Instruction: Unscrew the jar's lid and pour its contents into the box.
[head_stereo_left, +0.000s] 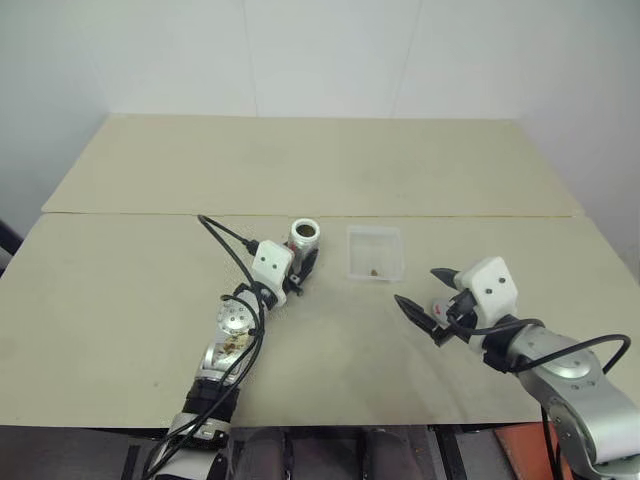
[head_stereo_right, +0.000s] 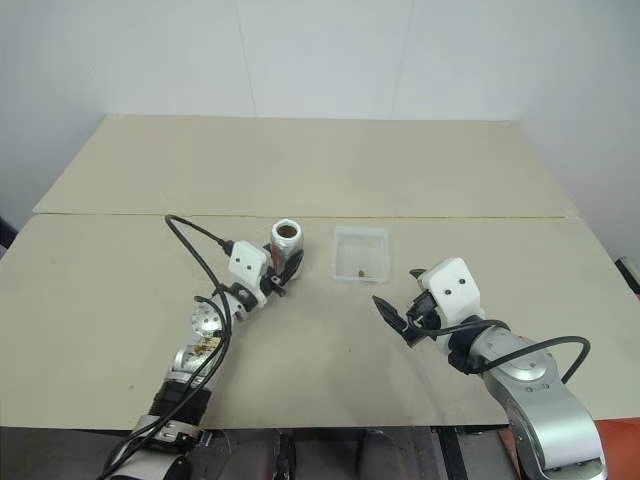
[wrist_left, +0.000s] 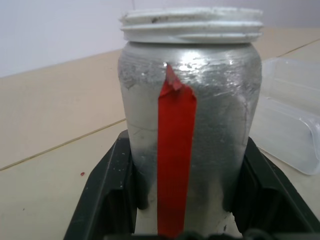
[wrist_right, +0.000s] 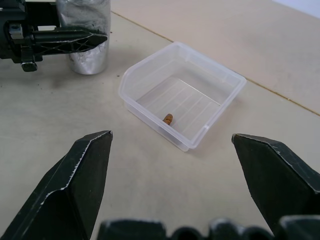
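Note:
The jar (head_stereo_left: 304, 238) stands upright on the table, silvery with a red strip down its side (wrist_left: 175, 150). Its threaded white mouth is uncovered; the lid is on the table under my right gripper. My left gripper (head_stereo_left: 304, 264) is shut on the jar's lower body, one black finger (wrist_left: 107, 192) on each side. Just to the jar's right sits the clear box (head_stereo_left: 353, 252), holding one small brown bit of the contents (wrist_right: 168, 118). My right gripper (head_stereo_left: 417, 287) hovers open and empty in front of the box, slightly to its right, pointing toward it.
The tan table (head_stereo_left: 120, 290) is made of two boards with a seam (head_stereo_left: 480, 215) running across behind the jar and box. A black cable (head_stereo_left: 225, 240) loops over my left wrist. A white wall rises behind the far edge.

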